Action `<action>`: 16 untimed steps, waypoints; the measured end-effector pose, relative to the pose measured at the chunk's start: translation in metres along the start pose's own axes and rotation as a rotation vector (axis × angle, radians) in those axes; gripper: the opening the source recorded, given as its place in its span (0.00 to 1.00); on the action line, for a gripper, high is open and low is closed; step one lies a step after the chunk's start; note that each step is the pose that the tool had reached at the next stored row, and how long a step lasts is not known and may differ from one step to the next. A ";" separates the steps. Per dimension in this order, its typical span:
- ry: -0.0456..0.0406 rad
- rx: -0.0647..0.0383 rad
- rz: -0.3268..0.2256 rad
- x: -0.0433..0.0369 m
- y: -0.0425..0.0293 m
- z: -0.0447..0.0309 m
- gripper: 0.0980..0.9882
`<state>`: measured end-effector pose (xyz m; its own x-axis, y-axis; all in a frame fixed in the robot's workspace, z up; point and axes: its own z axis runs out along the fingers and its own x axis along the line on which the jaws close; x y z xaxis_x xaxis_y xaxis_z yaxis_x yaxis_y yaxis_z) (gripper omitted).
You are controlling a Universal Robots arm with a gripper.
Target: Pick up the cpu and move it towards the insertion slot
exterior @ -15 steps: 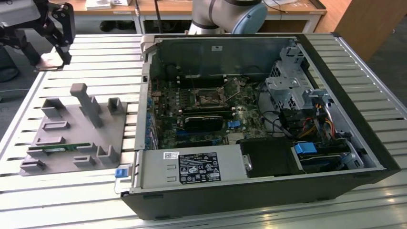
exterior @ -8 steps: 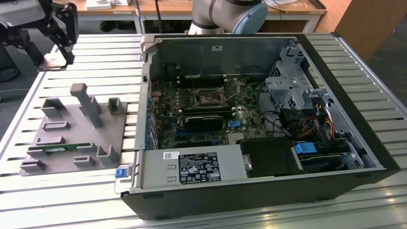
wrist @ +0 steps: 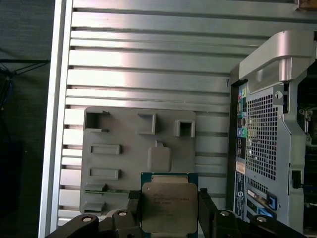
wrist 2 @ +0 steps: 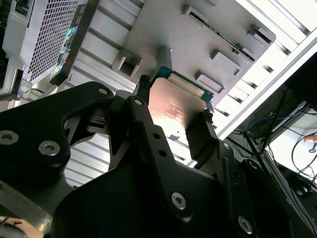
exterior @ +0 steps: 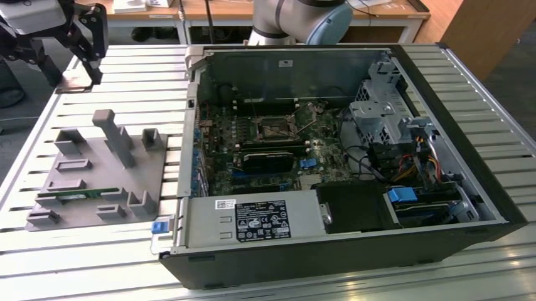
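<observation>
Two black fingers [wrist: 133,206] of the gripper [wrist: 170,206] are closed on opposite edges of the cpu [wrist: 169,206], which hangs clear of the table; in the second wrist view the cpu [wrist 2: 173,106] sits between the pads with its shiny metal top facing the camera and a thin green rim showing around it. In the exterior view the gripper [exterior: 84,69] hangs near the far corner on that view's left, above the slatted table [exterior: 50,251] and beyond the grey holder tray [exterior: 92,169]. The chip looks light, stiff and thin, its lid smooth enough to slip, and its underside is probably delicate, so the edge hold it has now seems the sensible one. The tray carries several upright blocks and shallow pockets; one long pocket holds a green memory stick [exterior: 71,197], while the rest look bare. The open computer case [exterior: 335,157] lies on its side, holding the green board, a bundle of cables and a drive cage, and the insertion slot [exterior: 275,129] sits near the board's middle, well apart from the gripper.
</observation>
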<state>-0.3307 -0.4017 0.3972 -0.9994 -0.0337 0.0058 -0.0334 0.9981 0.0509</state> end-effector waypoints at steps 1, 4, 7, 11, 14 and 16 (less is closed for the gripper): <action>0.0000 0.000 0.000 -0.0008 -0.0001 0.0000 0.50; 0.0000 0.000 0.000 -0.0036 -0.0001 0.0000 0.50; 0.0000 0.000 0.000 -0.0064 -0.0002 -0.0001 0.50; 0.0000 0.000 0.000 -0.0107 -0.0004 -0.0001 0.50; 0.0000 0.000 0.000 -0.0141 -0.0005 -0.0001 0.50; 0.0000 0.000 0.000 -0.0165 -0.0006 -0.0001 0.50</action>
<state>-0.3142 -0.4017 0.3972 -0.9994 -0.0337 0.0058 -0.0334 0.9981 0.0509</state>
